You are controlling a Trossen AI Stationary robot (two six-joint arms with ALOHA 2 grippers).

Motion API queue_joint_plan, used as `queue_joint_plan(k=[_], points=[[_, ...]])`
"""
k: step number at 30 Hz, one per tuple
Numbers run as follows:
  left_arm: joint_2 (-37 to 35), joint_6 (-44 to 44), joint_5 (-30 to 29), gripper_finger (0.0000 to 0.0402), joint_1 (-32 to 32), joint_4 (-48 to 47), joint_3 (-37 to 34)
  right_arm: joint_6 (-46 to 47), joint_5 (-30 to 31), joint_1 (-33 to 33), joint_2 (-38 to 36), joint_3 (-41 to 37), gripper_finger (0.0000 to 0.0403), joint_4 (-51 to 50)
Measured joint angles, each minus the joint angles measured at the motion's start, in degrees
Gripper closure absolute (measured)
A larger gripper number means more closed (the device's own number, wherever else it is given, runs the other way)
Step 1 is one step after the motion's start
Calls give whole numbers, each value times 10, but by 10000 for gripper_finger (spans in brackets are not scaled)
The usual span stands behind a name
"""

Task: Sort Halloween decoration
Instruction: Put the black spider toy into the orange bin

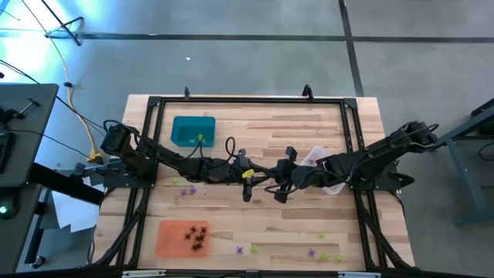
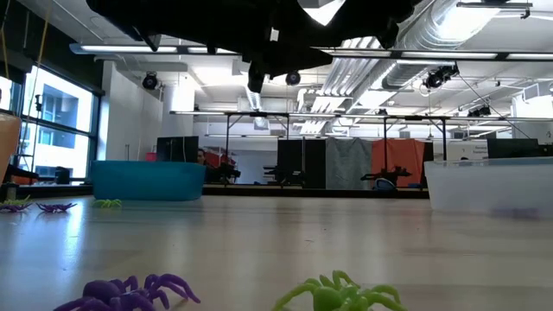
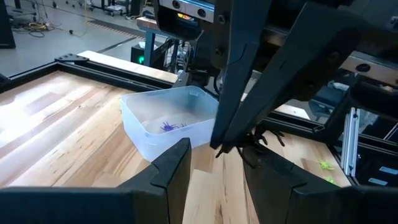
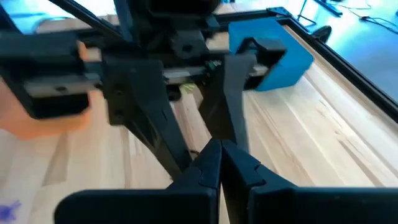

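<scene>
Meeting mid-table: right hand point(image 3: 227, 146) clenched on a black spider point(image 3: 260, 138).
Left hand point(image 4: 189, 134) part open right beside it, clear tray point(image 3: 163, 118) just beyond.

Black spider pieces point(image 1: 195, 236) lie clustered in the orange tray near the table's front left corner. Purple and yellow-green spiders lie scattered along the front edge point(image 1: 323, 252) and near the left side point(image 1: 185, 187). One purple spider point(image 3: 169, 126) lies in the clear tray.
</scene>
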Motion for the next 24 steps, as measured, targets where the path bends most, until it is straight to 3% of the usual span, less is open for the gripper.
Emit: queue_joint_plan(k=[24], points=[[0, 36, 37, 270, 1, 21, 0, 5, -32, 1, -1, 1, 403, 6]])
